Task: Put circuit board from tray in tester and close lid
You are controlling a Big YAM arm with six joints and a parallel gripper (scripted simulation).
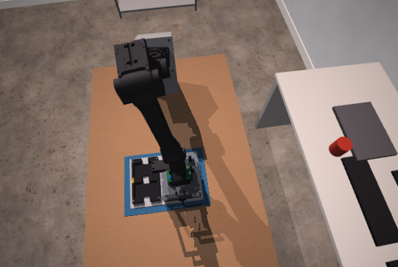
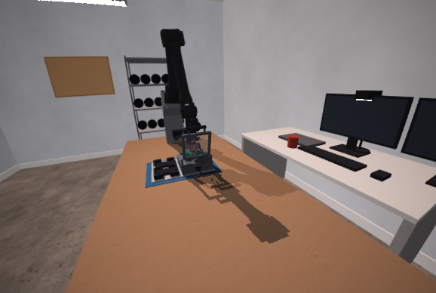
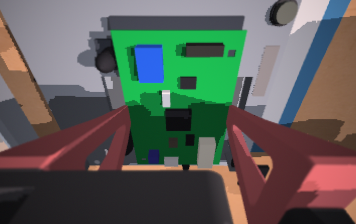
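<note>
Circuit board (image 1: 189,172) (image 2: 188,153) (image 3: 200,85) is at your tester (image 1: 168,188) (image 2: 197,166) (image 3: 60,17), face up, beyond the tray (image 1: 142,173) (image 2: 166,171); your gripper (image 2: 192,145) (image 3: 178,112) stands wide, fingers at both long edges; you cannot tell whether they grip; the lid (image 1: 173,198) (image 2: 210,143) stands open.

Arm (image 1: 159,120) (image 2: 178,72) bent, reaching downward; end effector (image 1: 179,179) (image 2: 192,143) (image 3: 178,112) low, red fingers well apart, grip apparently uncertain.
</note>
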